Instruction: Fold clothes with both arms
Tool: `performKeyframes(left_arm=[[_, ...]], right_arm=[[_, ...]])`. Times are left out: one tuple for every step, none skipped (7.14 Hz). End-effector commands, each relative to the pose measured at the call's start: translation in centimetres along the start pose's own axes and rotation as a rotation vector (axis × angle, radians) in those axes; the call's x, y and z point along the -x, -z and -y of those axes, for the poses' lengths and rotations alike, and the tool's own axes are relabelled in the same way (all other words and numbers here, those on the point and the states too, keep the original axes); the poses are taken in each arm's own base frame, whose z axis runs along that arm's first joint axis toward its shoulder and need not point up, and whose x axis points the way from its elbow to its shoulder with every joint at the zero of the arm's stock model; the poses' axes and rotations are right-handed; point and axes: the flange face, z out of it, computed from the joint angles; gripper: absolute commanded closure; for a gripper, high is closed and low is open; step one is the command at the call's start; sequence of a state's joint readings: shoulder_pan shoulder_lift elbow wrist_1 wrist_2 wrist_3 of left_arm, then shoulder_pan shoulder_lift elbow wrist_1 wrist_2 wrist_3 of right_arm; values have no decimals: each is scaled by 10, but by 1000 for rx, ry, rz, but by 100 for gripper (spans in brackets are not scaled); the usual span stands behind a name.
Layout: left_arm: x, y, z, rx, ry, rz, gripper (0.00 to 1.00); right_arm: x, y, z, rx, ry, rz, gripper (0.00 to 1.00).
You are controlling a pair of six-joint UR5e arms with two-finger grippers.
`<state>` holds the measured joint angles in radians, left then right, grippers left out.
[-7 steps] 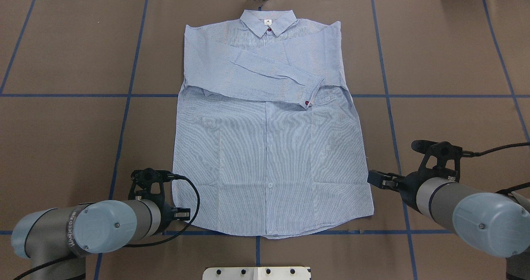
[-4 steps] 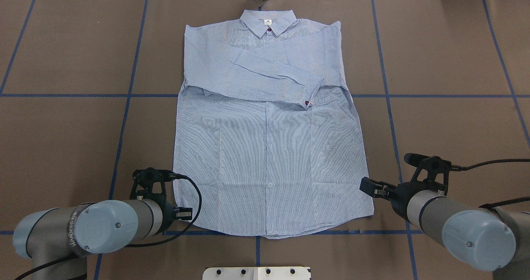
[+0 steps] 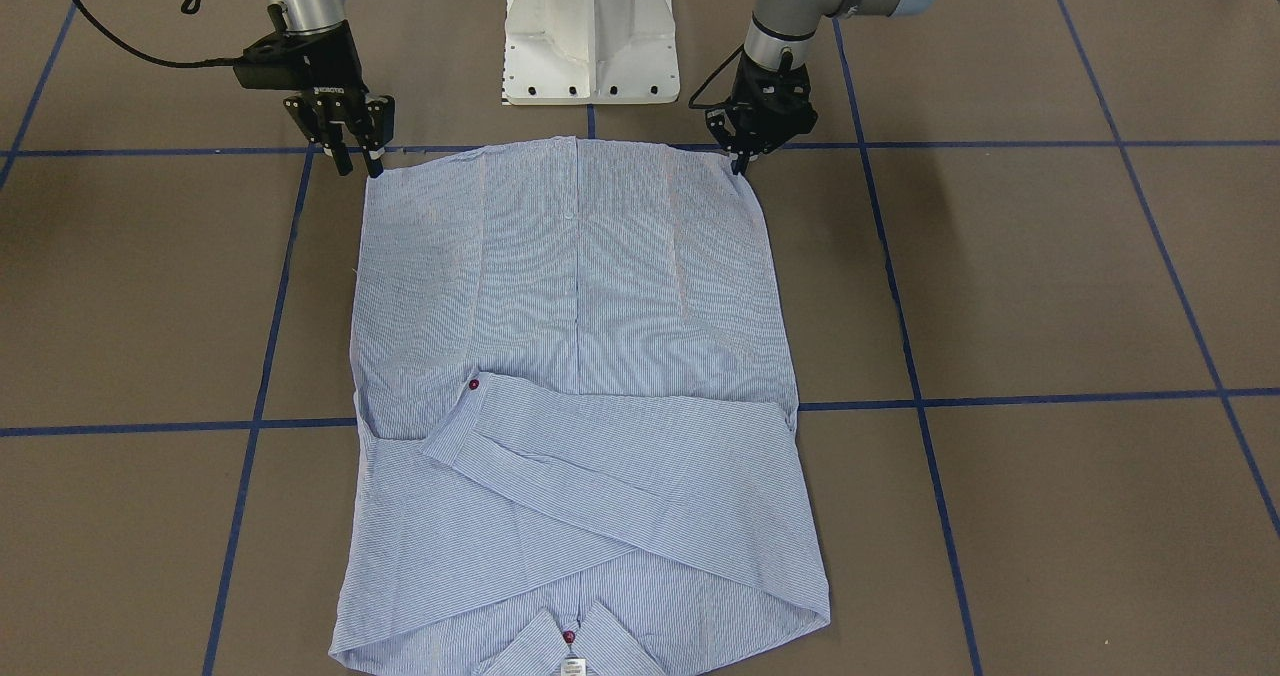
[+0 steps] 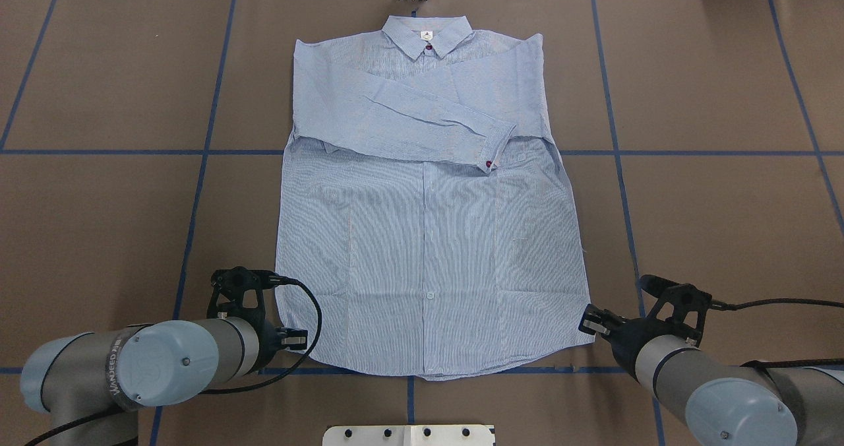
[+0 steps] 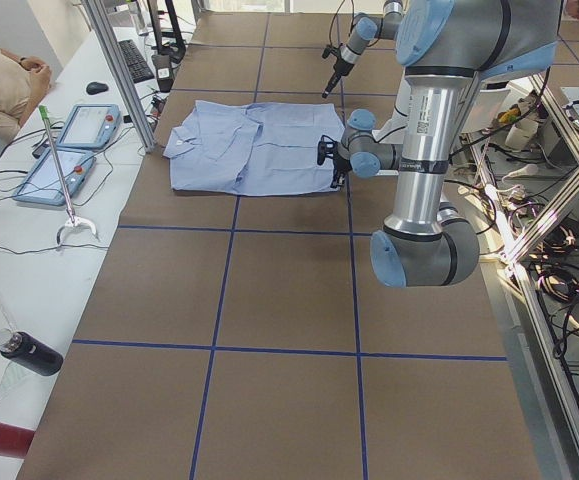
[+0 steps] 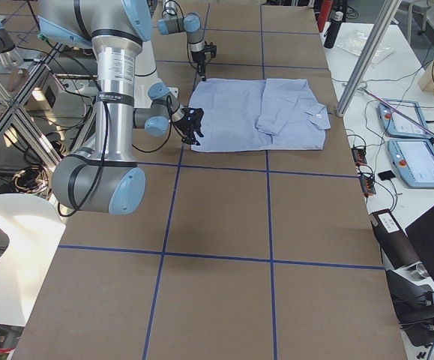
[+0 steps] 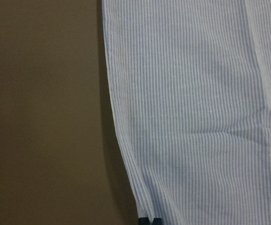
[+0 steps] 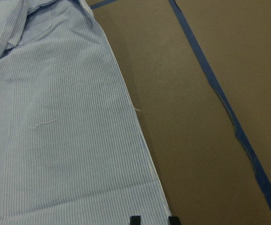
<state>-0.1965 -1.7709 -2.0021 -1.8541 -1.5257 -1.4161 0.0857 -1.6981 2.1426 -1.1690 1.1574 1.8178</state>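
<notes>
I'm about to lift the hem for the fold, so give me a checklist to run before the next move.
1. Left gripper shut on the hem corner of the shirt: ok, it is closed at the cloth edge.
2. Right gripper shut on its corner: not ok, jaws open astride the hem edge.
3. Sleeves folded across the chest: ok.
4. Shirt body flat on the table: ok.
5. Both cloth layers caught in the left grip: cannot tell.

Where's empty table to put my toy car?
Big bare brown patches lie on both sides of the shirt, out to the table edges. It is crowded at the shirt's bottom corners, where the left end effector and right end effector sit.
</notes>
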Motion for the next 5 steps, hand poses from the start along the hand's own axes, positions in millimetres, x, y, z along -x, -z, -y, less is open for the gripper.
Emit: performKeyframes(left_arm=[[-2,2,-1,-3,-2,-7,100],[-3,2,-1,-3,-3,-7,100],[-3,2,-1,-3,-3,-8,100],[-3,3,-1,-3,-3,-8,100],[-3,3,-1,-4,-3,-8,100]], right_arm=[[-8,-12,-9,-6,7,-24,68],[-9,-15,-13,-3,15,-28,67],[-9,-18,-20,-8,26,-30,66],[-8,-19,-24,-4,30,-30,66],[-12,-24,-28,-9,40,-39,66]])
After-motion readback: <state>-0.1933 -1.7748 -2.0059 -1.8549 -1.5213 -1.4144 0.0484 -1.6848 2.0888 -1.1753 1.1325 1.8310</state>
